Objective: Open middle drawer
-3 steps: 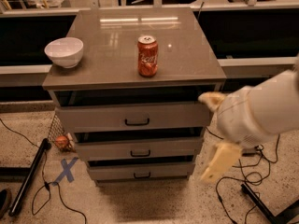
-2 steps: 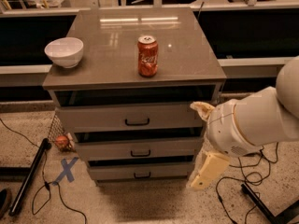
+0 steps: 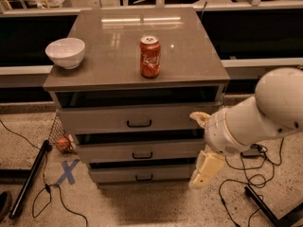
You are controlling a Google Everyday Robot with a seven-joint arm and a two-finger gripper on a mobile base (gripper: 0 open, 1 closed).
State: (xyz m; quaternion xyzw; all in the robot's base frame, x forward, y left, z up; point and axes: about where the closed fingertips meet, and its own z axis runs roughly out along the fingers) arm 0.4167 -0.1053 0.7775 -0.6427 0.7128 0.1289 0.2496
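Note:
The cabinet has three grey-brown drawers, all shut. The middle drawer (image 3: 109, 151) has a medium-height front and a small black bar handle (image 3: 142, 155). The top drawer (image 3: 94, 119) sits above it and the bottom drawer (image 3: 113, 175) below. My gripper (image 3: 202, 144) is in front of the cabinet's right edge, level with the middle drawer's right end. It is open and empty. One cream finger (image 3: 200, 117) points up-left at the top drawer's right end, the other (image 3: 206, 169) hangs down beside the bottom drawer. It is well right of the handle.
A red soda can (image 3: 150, 56) and a white bowl (image 3: 66, 52) stand on the cabinet top (image 3: 189, 56). Cables (image 3: 246, 178) lie on the floor to the right. A black pole (image 3: 29, 181) and a blue tape X (image 3: 67, 172) lie to the left.
My arm and gripper have moved left and slightly down, from beside the cabinet's right side toward the right ends of the drawer fronts. The drawers have not moved.

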